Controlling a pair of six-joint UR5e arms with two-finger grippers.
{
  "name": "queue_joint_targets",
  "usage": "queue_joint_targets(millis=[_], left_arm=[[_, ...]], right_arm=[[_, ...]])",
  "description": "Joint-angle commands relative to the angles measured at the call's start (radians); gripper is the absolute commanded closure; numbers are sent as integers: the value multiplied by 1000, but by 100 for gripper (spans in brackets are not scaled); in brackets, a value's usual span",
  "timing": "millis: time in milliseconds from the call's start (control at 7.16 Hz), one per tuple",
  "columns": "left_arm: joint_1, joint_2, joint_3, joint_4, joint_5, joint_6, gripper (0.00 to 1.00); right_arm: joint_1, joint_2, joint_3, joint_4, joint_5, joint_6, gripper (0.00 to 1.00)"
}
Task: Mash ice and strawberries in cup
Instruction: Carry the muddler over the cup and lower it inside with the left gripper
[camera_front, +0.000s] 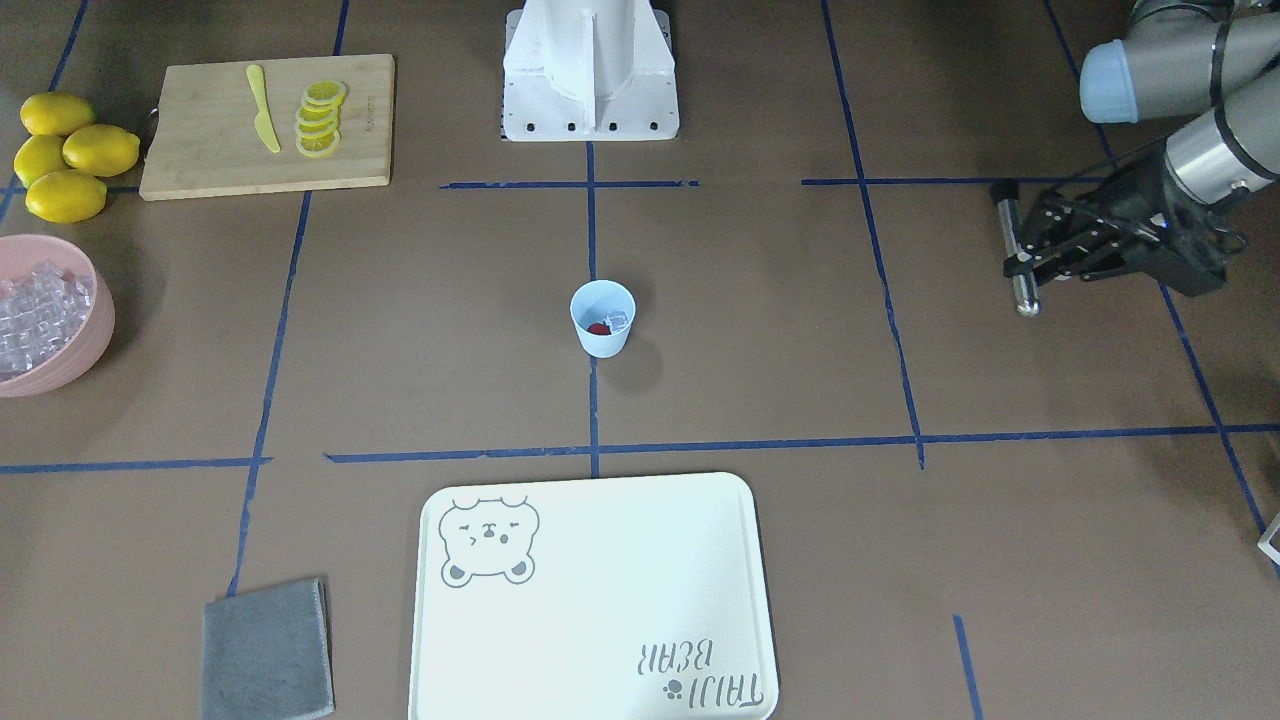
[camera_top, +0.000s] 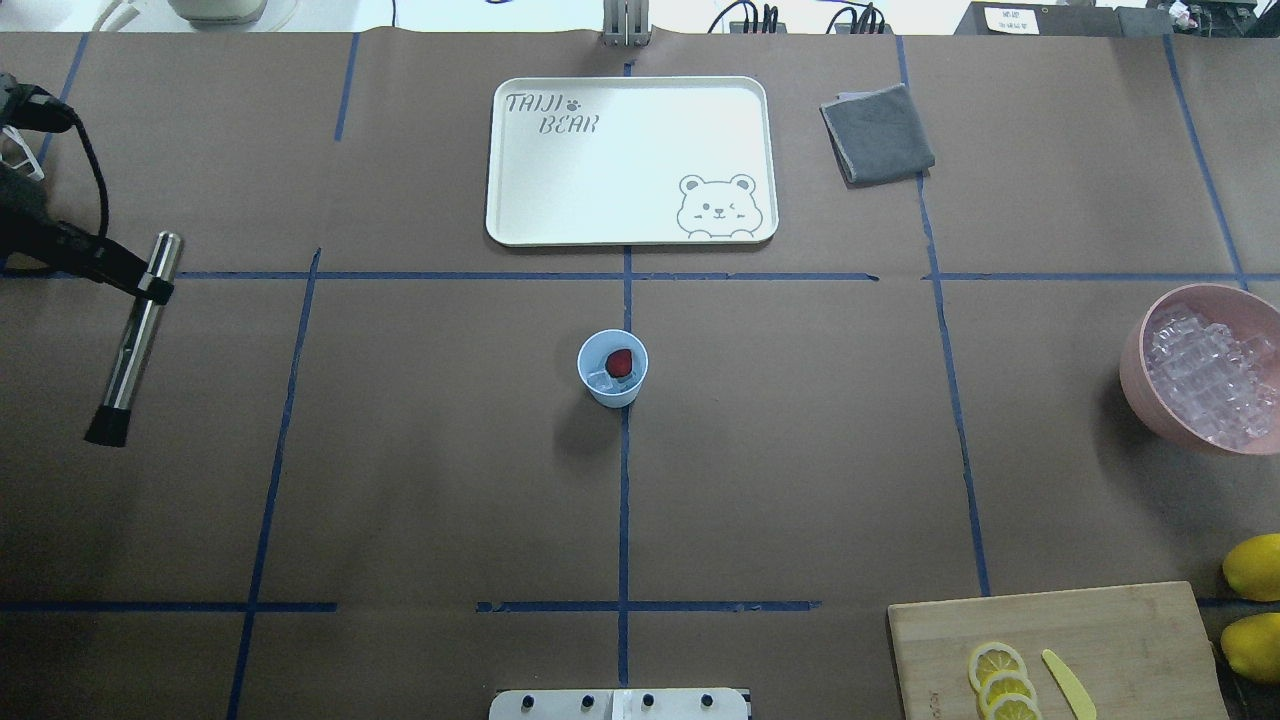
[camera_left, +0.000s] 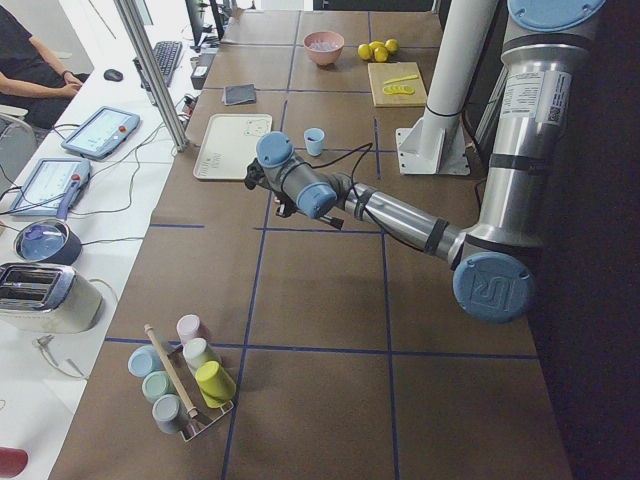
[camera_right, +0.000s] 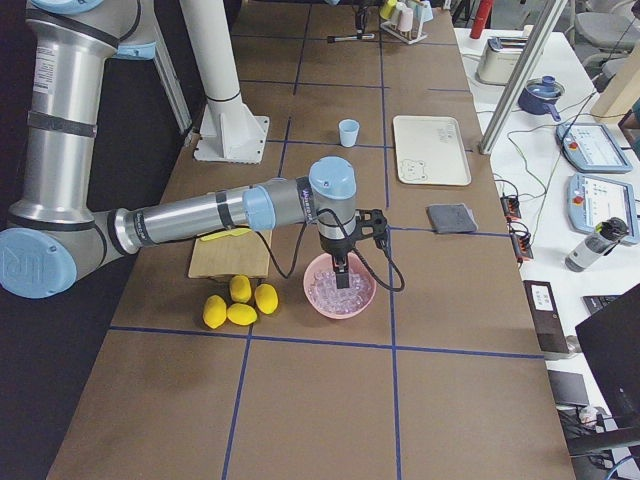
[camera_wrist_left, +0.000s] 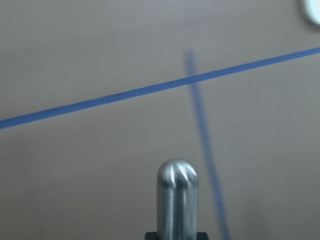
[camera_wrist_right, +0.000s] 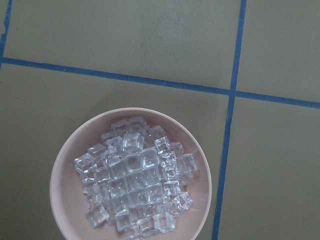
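Observation:
The pale blue cup (camera_front: 603, 340) (camera_top: 612, 390) stands at the table's centre. Inside it lie a red strawberry (camera_front: 598, 328) (camera_top: 619, 363) and a piece of clear ice (camera_front: 619, 321) (camera_top: 598, 380). My left gripper (camera_front: 1020, 265) (camera_top: 152, 288) is far off to the robot's left of the cup, shut on a metal muddler (camera_front: 1017, 235) (camera_top: 135, 340); the left wrist view shows its rounded tip (camera_wrist_left: 177, 195). My right gripper (camera_right: 340, 272) hangs over the pink bowl (camera_right: 340, 300), wide open.
The pink bowl (camera_front: 95, 335) (camera_top: 1135, 370) (camera_wrist_right: 60, 170) is full of ice cubes (camera_wrist_right: 132, 185). Lemons (camera_front: 65, 150), a cutting board (camera_front: 200, 160) with lemon slices (camera_front: 320, 118) and a yellow knife (camera_front: 262, 108), a white tray (camera_front: 600, 600) (camera_top: 630, 160), and a grey cloth (camera_front: 265, 650) sit around the edges.

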Motion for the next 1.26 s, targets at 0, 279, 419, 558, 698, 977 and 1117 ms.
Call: queue_joint_targets(millis=[0, 279, 419, 558, 698, 977, 1117], left_arm=[[208, -158, -122, 5, 140, -36, 100], [285, -302, -118, -30, 287, -51, 99], [380, -320, -116, -155, 470, -54, 99], [502, -315, -113, -328, 741, -54, 98], [640, -340, -45, -498, 981, -54, 99], [671, -376, 73, -787, 1130, 29, 100], [674, -376, 133, -935, 1199, 91, 99]], right_arm=[[2, 0, -5, 0, 0, 0, 1], [2, 0, -4, 0, 0, 0, 1], [5, 0, -4, 0, 0, 0, 1], [7, 0, -4, 0, 0, 0, 1], [10, 0, -4, 0, 0, 0, 1], [14, 5, -2, 2, 0, 0, 1], [20, 5, -1, 2, 0, 0, 1]])
